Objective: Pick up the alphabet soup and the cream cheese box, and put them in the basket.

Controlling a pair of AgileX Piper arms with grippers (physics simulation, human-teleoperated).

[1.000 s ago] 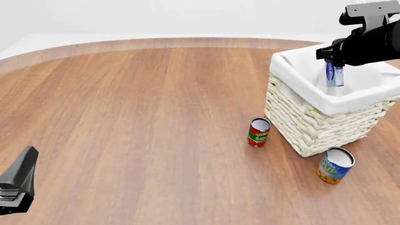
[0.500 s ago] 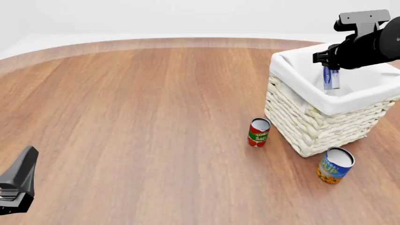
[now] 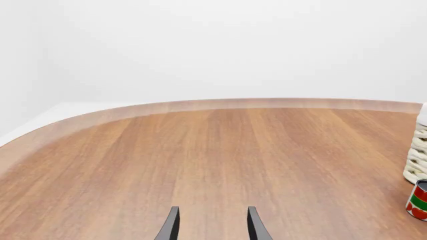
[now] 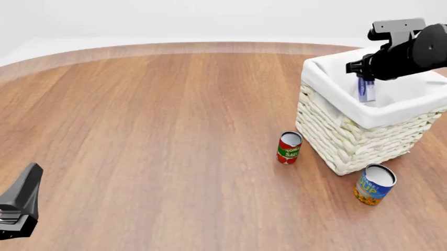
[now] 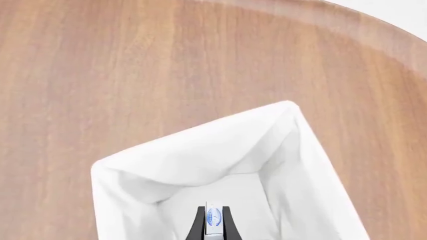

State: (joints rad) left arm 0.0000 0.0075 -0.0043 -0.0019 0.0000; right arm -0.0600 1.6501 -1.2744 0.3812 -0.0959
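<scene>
My right gripper (image 4: 365, 90) is shut on the cream cheese box (image 4: 366, 90), a flat white and blue box held on edge over the inside of the basket (image 4: 349, 136). In the right wrist view the box (image 5: 213, 220) sits between the fingers above the basket's white lining (image 5: 200, 160). The alphabet soup (image 4: 374, 184), a blue and yellow can with a silver top, stands on the table in front of the basket. My left gripper (image 3: 209, 225) is open and empty at the near left; only its dark body (image 4: 21, 206) shows in the front view.
A smaller red and green can (image 4: 288, 147) stands just left of the basket and shows at the edge of the left wrist view (image 3: 419, 201). The round wooden table (image 4: 154, 130) curves away at the back.
My right gripper has moved slightly left and farther over the basket with the cream cheese box still in it. The left arm, the cans and the basket have not moved.
</scene>
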